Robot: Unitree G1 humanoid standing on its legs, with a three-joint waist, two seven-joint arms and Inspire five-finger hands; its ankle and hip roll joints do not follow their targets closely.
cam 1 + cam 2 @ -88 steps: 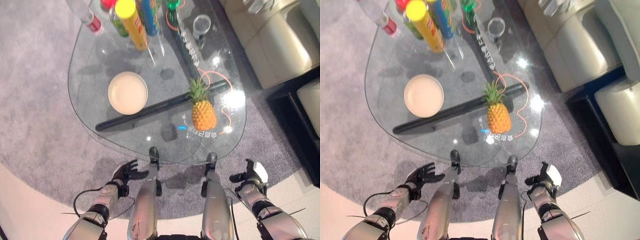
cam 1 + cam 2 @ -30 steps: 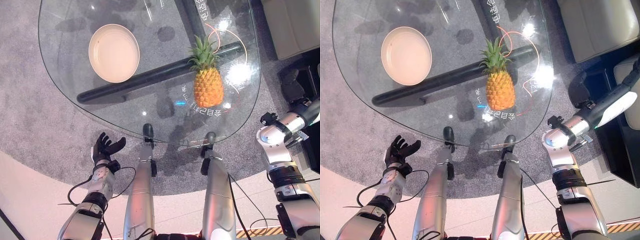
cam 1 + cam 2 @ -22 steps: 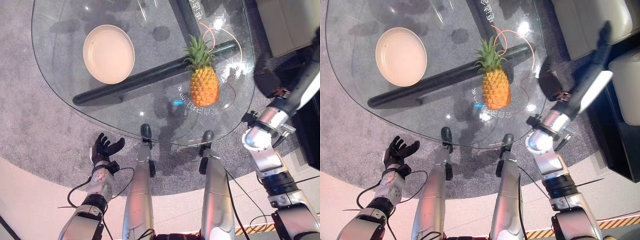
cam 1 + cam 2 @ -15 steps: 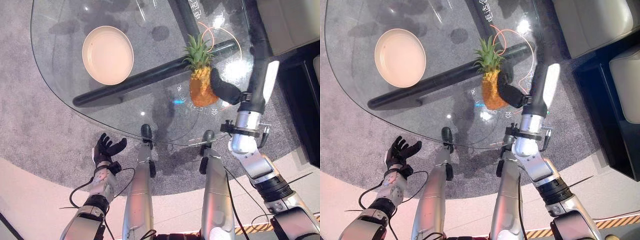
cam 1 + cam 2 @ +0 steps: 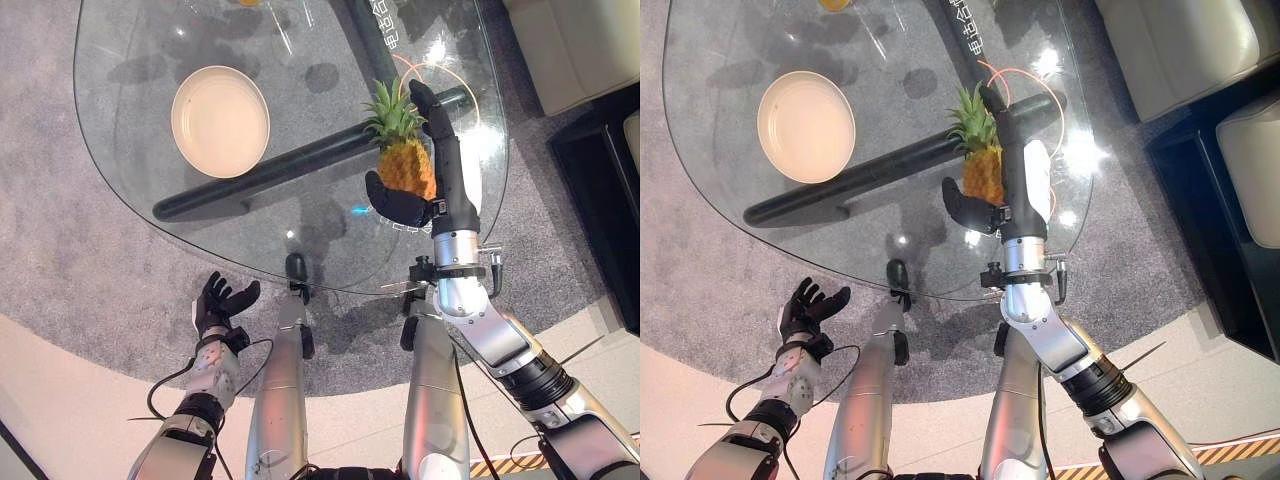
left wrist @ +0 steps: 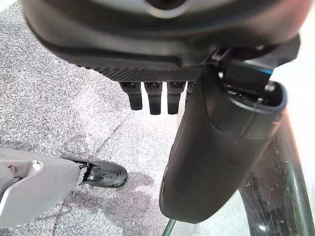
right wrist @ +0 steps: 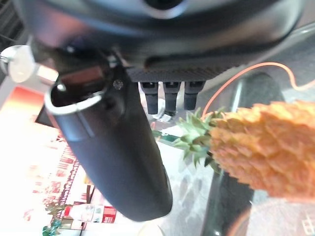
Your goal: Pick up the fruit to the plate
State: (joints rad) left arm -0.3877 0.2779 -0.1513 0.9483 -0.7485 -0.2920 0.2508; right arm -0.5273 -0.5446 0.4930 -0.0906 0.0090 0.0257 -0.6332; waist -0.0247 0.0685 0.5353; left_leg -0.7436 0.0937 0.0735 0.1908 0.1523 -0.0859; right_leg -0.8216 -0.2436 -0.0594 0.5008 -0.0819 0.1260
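I'm seeing the right hand (image 5: 420,190) finishing its swing in from the side and now bracketing the pineapple (image 5: 406,165) on the glass surface (image 5: 130,130), fingers straight, thumb spread, nothing gripped yet, so closing is next; plate (image 5: 220,121) sits well off thumb-side, left hand (image 5: 222,303) idling open.

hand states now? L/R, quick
Left hand: open, holding nothing, low beside the glass table.
Right hand: open, fingers straight along the pineapple, thumb below it; not closed on it.

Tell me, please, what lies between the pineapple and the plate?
In the left eye view, bare glass table separates pineapple from plate; a dark bar shows beneath it.
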